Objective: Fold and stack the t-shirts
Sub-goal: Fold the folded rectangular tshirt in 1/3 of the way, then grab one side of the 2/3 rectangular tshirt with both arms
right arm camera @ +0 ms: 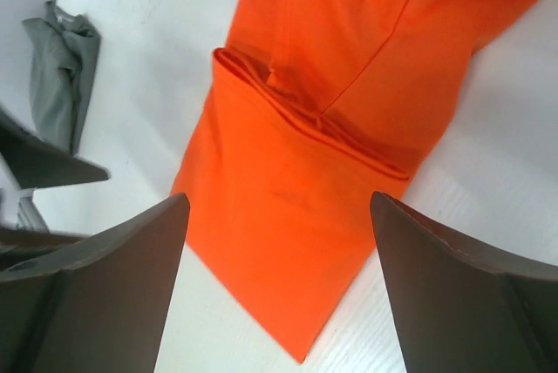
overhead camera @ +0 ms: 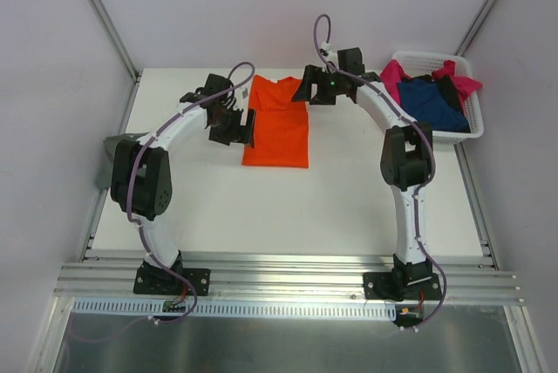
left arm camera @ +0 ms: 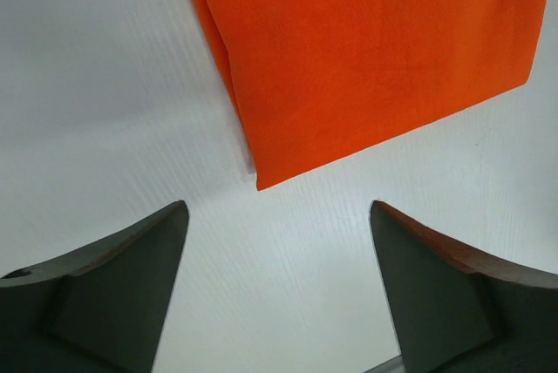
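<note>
Orange shirt (overhead camera: 277,125) is centre stage, flat on the table (overhead camera: 288,207), folded in to a long narrow strip with the collar at the far end. The right wrist view shows a crease running across it, cloth doubled over on itself. No print or writing shows on what can be seen of it.

Count the shirts and there are at least five. One is the orange, out in the open. One is the grey shirt (right arm camera: 57,68), crumpled at the table's left edge and partly hidden behind the left arm in the top view. The others, a black one among them, sit in the basket (overhead camera: 475,120) at the far right corner, where the navy shirt (overhead camera: 432,103) lies on top and the pink shirt (overhead camera: 397,72) spills out on both sides of it. That is one basket and two arms.

The left fingers (left arm camera: 131,286) stand wide with nothing between them, hovering over bare table just beside the orange shirt's left edge, one corner of the cloth in front of them. The right fingers (right arm camera: 453,286) are wide too and hold nothing, hanging over the shirt near its collar end on the right side.
</note>
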`<state>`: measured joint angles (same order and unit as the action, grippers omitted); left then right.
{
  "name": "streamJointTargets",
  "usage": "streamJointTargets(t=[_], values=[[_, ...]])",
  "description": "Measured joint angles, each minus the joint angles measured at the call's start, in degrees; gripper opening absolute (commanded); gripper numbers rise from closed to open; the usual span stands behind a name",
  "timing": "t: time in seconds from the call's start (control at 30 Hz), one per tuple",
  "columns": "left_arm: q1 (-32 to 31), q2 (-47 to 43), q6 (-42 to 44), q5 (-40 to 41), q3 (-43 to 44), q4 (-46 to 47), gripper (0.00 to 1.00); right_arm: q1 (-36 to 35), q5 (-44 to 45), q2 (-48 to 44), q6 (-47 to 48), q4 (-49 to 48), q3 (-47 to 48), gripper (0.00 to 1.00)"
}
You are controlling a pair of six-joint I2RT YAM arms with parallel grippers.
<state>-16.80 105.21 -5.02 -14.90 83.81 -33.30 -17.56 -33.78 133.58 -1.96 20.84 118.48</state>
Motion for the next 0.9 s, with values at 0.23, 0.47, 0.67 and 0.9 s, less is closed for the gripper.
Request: streamJointTargets(t=[0.23, 0.47, 0.67, 0.9], values=[[1.0, 5.7, -1.7, -4.3, 0.2, 0.0, 0.72, 2.4, -7.3, -8.4, -3.4, -1.0, -8.5, 0.7], [2.7, 9.4, -3.6, -9.0, 0.2, 0.0, 0.7, 6.5, -16.3, -9.9, -15.3, -3.3, -32.1, 0.66], [3.6, 10.2, -4.9, -11.4, 0.2, 0.0, 0.67, 8.4, -19.5, -8.4, -18.6, -1.6, -36.9, 0.62], [3.7, 13.1, -6.3, -15.1, 0.4, 1.0, 0.6, 6.6, -19.5, -8.3, -18.6, -1.4, -36.9, 0.5]])
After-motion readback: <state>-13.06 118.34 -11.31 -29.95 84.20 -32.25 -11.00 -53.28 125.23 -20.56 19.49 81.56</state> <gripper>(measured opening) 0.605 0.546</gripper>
